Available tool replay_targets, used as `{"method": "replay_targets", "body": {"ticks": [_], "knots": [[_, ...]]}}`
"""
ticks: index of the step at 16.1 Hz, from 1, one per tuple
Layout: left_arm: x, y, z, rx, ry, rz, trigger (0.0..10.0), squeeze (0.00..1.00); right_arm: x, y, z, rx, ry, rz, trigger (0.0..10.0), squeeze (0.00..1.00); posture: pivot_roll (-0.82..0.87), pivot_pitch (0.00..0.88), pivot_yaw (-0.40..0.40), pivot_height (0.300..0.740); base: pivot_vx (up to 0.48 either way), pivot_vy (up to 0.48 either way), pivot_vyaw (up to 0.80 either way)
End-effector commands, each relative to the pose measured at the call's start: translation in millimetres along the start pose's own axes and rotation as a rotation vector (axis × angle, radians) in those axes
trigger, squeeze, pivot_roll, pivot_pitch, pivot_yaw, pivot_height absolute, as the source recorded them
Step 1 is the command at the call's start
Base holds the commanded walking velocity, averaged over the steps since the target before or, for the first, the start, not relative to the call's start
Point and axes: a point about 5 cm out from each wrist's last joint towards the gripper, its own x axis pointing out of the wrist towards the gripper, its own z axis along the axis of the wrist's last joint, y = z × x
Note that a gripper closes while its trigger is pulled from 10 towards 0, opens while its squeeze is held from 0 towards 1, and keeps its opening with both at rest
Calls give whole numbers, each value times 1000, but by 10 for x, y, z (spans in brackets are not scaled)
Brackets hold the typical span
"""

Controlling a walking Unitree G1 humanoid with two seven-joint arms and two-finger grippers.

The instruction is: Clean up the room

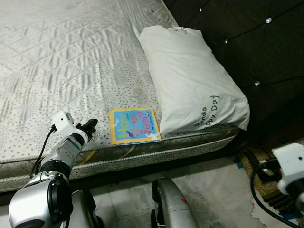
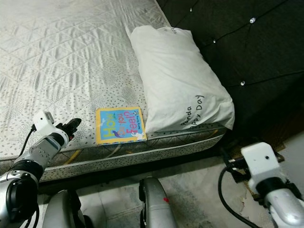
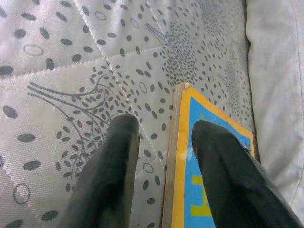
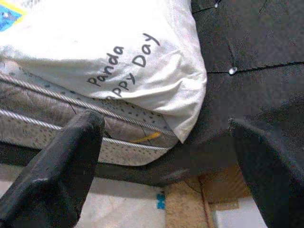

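Left gripper (image 3: 161, 137) (fingers parted) beside book (image 1: 133, 125) on mattress (image 1: 71, 57)

A wide bed with a pale quilted mattress cover printed with grey dots and trees (image 1: 71, 61) meets a dark tufted headboard studded with shiny buttons (image 1: 247, 42); pale grey floor (image 1: 213, 185) and a brown woven mat (image 1: 266, 183) lie below

Book (image 1: 134, 125): thin, yellow-bordered blue cover, lying flat, closed, at the bed (image 1: 71, 57) edge. Pillow (image 1: 190, 78): white, printed, just beside it.
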Motion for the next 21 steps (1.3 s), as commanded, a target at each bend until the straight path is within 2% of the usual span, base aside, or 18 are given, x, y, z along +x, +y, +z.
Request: {"method": "replay_targets", "body": {"ticks": [1,2,3,5,6,7,21], "knots": [[-6,13,-55,31,13,3,10000,1000,40,25,-23,12,9,-9,10000,0,-413,128,-114,600,0,0,0],[1,-21,-34,64,-5,-21,10000,1000,114,82,29,36,-19,-6,10000,0,-404,123,-108,600,0,0,0],[1,-60,-28,130,-22,-51,10000,1000,213,159,91,71,-48,-1,10000,0,-367,104,-90,600,0,0,0],[-15,-96,-73,134,-27,-92,10000,1000,334,266,176,107,-89,9,10000,0,-339,92,-77,600,0,0,0],[-53,-112,-145,143,-22,-112,10000,1000,431,349,236,154,-112,12,10000,0,-302,75,-54,600,0,0,0],[-82,-111,-185,174,-22,-116,10000,1000,478,391,266,171,-125,17,10000,0,-293,70,-49,600,0,0,0],[-82,-111,-185,174,-22,-116,10000,1000,478,391,266,171,-125,17,10000,0,-293,70,-49,600,0,0,0]]}}
